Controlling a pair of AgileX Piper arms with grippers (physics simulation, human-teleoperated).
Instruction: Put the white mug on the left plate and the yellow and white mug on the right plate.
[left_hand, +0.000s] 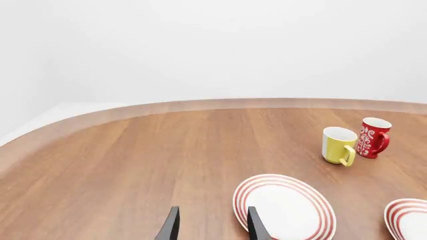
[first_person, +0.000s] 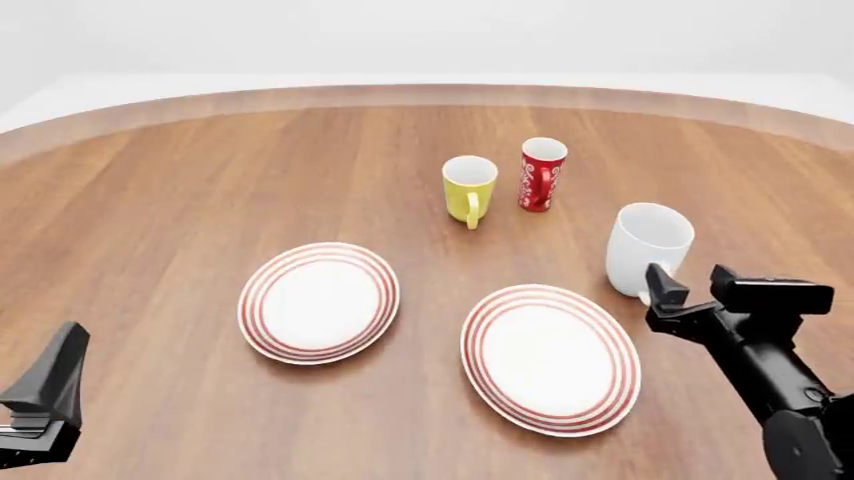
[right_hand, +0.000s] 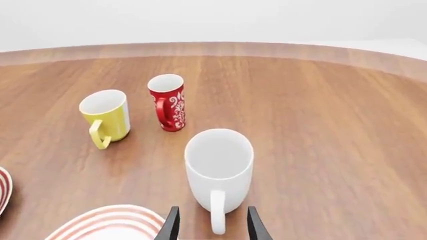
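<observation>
Two tools are mine. My right tool is spread open, its fingers either side of the handle of the white mug without touching it. That mug stands upright on the counter, just beyond the right plate. My left tool is open too, holding nothing, near the left plate. The yellow and white mug stands farther back beside a red cup.
</observation>
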